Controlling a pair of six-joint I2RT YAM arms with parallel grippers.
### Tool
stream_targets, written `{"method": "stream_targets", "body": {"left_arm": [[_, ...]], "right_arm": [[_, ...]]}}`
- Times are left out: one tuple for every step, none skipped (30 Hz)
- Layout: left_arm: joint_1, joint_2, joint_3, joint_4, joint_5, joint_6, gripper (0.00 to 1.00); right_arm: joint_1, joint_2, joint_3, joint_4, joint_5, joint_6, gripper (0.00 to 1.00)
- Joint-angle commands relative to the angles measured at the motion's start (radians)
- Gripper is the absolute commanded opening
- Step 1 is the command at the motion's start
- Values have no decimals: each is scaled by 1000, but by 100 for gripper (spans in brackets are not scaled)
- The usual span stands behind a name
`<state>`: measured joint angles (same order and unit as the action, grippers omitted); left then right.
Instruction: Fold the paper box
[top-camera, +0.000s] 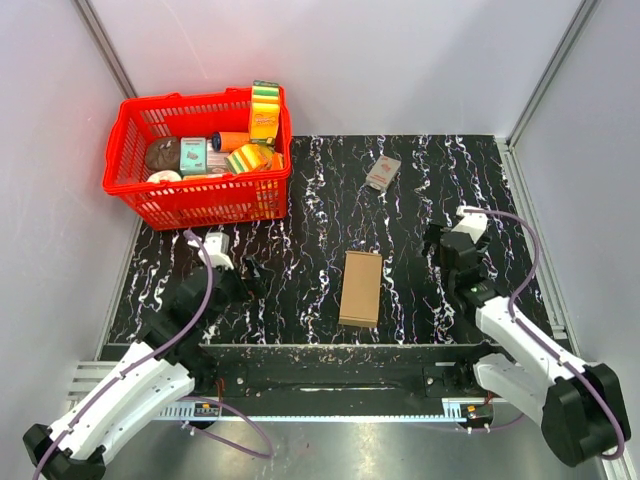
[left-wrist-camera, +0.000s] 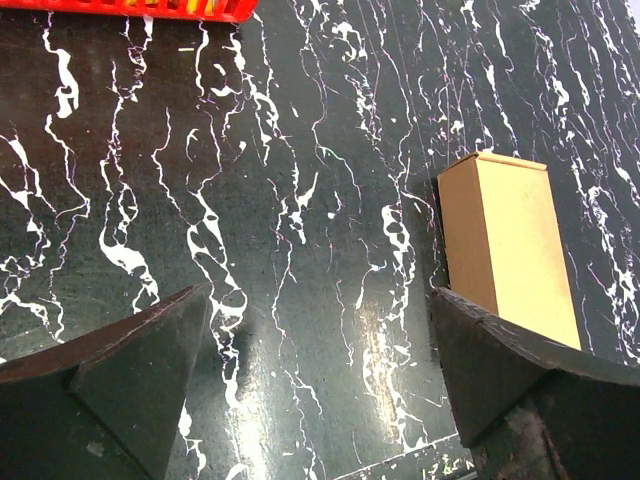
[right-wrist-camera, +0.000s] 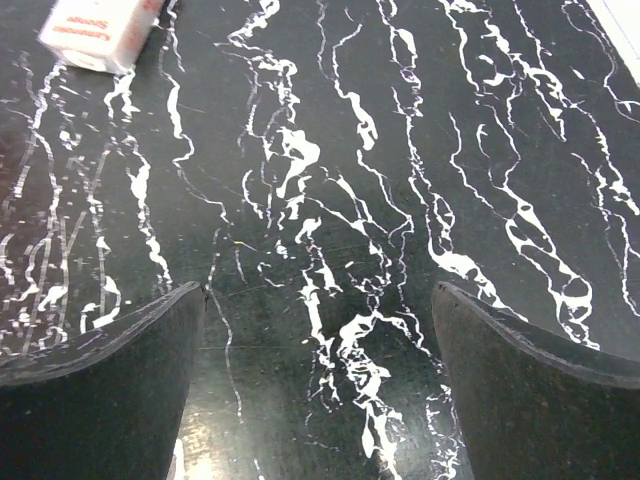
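Observation:
The paper box (top-camera: 361, 288) is a slim brown cardboard box, closed up and lying flat near the front middle of the black marbled mat. In the left wrist view the paper box (left-wrist-camera: 505, 245) lies just beyond and beside the right finger. My left gripper (top-camera: 228, 278) (left-wrist-camera: 318, 300) rests low over the mat to the box's left, open, with only mat between its fingers. My right gripper (top-camera: 452, 245) (right-wrist-camera: 320, 290) is to the box's right, also open and holding nothing. Neither gripper touches the box.
A red basket (top-camera: 200, 200) (left-wrist-camera: 130, 8) full of sponges and packets stands at the back left. A small grey-and-red packet (top-camera: 383, 172) (right-wrist-camera: 98, 30) lies at the back, right of centre. White walls close in both sides, and a metal rail runs along the front.

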<state>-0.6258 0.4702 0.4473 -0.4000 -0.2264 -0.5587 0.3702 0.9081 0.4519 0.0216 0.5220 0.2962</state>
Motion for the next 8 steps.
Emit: {"method": "stream_targets", "body": {"left_arm": [[-2, -16, -9, 15, -37, -10, 98], [-2, -16, -7, 10, -39, -12, 98], [-2, -16, -6, 7, -42, -12, 98], [-2, -19, -4, 3, -45, -13, 98], [-2, -21, -4, 3, -47, -14, 98], [-2, -30, -5, 3, -53, -17, 98], [-2, -34, -5, 0, -56, -17, 98], [-2, -41, -4, 1, -59, -18, 98]], "right_arm": [[-5, 72, 53, 67, 93, -46, 100], [-5, 81, 51, 78, 99, -49, 100], [-5, 90, 51, 89, 99, -61, 100], [-5, 100, 54, 98, 101, -66, 100], [-5, 101, 50, 107, 108, -72, 100], [-5, 101, 47, 122, 110, -86, 100], [-7, 97, 39, 156, 111, -97, 100], [-7, 94, 25, 178, 102, -112, 100]]}}
